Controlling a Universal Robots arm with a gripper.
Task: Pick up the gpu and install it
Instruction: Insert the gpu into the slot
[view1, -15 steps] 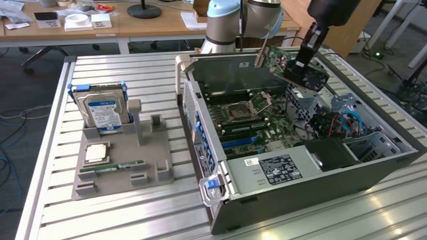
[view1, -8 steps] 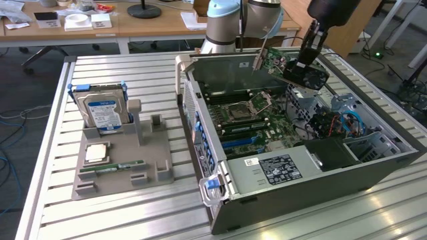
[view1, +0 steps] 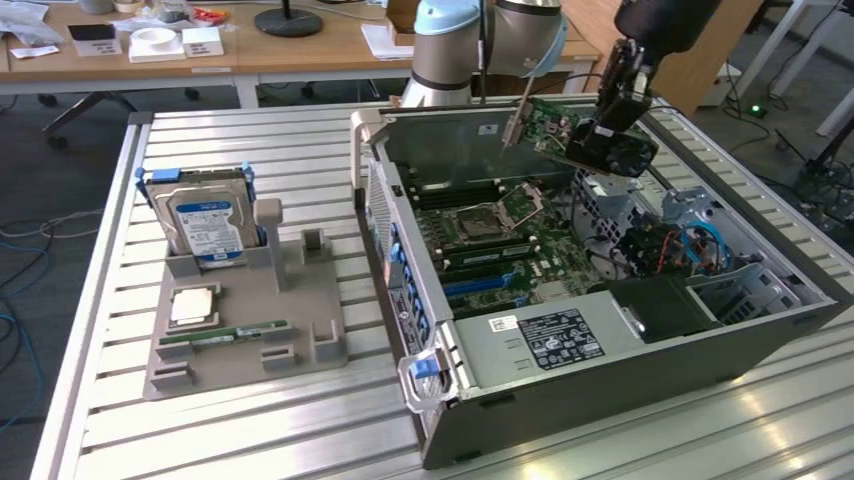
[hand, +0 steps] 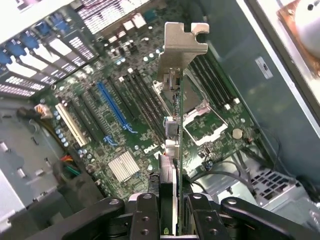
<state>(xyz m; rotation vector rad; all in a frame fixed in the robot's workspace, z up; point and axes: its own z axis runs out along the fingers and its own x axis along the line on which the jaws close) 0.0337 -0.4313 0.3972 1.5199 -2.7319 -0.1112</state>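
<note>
Edge-on gpu (hand: 173, 140) in the tool (hand: 174, 216) (metal bracket (hand: 182, 46) foremost) above the motherboard (hand: 117, 127)

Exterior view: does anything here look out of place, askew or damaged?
Only the gpu stands out: the gripper holds it in the air, tilted, above the motherboard of the open computer case, not seated in any slot. I see no damage and nothing spilled.

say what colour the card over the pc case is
The gpu has a green board with a black cooler; the exterior view shows it best.
</note>
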